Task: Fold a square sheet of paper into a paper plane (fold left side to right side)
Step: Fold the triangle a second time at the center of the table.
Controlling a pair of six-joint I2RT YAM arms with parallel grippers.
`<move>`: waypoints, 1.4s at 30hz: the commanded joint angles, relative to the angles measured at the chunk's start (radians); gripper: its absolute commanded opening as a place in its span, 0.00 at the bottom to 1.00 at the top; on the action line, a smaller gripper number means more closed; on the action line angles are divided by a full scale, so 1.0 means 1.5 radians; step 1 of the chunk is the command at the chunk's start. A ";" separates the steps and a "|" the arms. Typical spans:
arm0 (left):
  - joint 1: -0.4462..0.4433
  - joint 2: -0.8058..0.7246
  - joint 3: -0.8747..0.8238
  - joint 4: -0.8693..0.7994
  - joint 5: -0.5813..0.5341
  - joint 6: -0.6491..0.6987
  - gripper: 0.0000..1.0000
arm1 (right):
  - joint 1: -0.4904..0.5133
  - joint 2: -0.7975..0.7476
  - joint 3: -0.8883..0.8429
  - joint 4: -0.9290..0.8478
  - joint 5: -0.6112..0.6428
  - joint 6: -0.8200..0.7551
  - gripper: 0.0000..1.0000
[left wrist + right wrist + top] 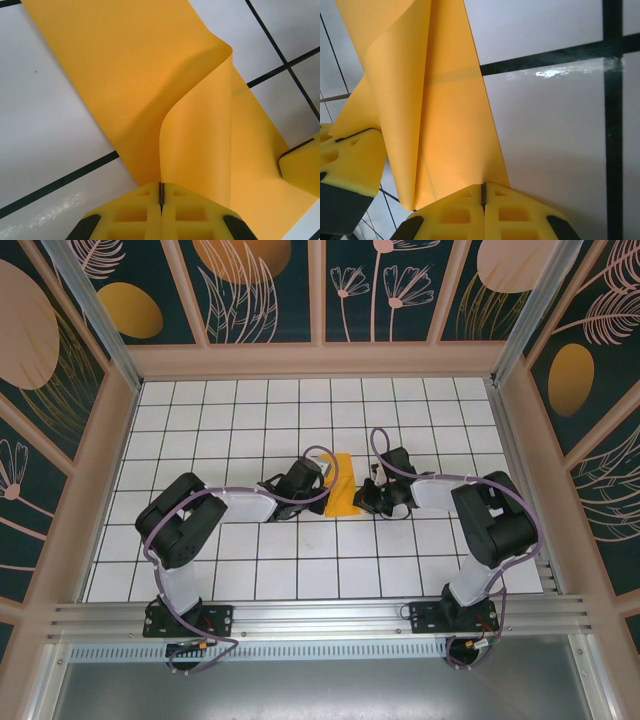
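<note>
Orange-yellow sheet of paper (343,492), partly folded, lies near the middle of the white tiled table (250,565), between my two grippers.

Top view, left: my left arm (190,520) bends in from its base at the near edge, and my left gripper (322,487) meets the sheet's left edge.

Left wrist view: my left gripper (161,186) has its yellow jaws pressed together with no gap, pinching a raised flap of the sheet (145,75). The flap curls up from the seam and arches toward the right. The rest of the paper lies flat across the black grid lines. A yellow finger (301,167) of the other gripper sits on the paper at the right edge.

Right wrist view: my right gripper (483,186) is likewise clamped tight, with its tips pressed down on the sheet near the edge and one layer rolled over to the left.

Top view, right: my right gripper (366,496) touches the sheet's right edge, and my right arm (490,525) bends back to its base.
</note>
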 commanded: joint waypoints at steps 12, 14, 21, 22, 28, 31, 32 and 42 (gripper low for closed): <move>0.005 0.028 0.025 -0.007 0.004 0.014 0.00 | 0.010 0.028 -0.003 -0.048 0.018 -0.018 0.01; 0.005 0.030 0.025 -0.009 0.006 0.015 0.00 | 0.009 0.028 -0.003 -0.048 0.019 -0.019 0.01; 0.005 0.038 0.015 -0.016 0.008 0.013 0.00 | 0.009 0.020 -0.004 -0.046 0.017 -0.020 0.03; 0.005 0.038 0.013 -0.015 0.008 0.013 0.00 | 0.008 0.020 -0.004 -0.043 0.013 -0.020 0.04; 0.005 0.043 0.010 -0.015 0.018 0.011 0.00 | -0.009 -0.031 0.004 -0.016 -0.017 -0.026 0.12; 0.006 0.045 0.009 -0.019 0.017 0.012 0.00 | -0.019 -0.063 0.034 -0.042 -0.016 -0.047 0.13; 0.005 0.045 0.008 -0.019 0.017 0.012 0.00 | -0.019 -0.068 0.044 -0.048 -0.013 -0.051 0.12; 0.005 0.045 0.007 -0.017 0.019 0.012 0.00 | 0.017 0.027 0.129 0.030 -0.052 0.011 0.02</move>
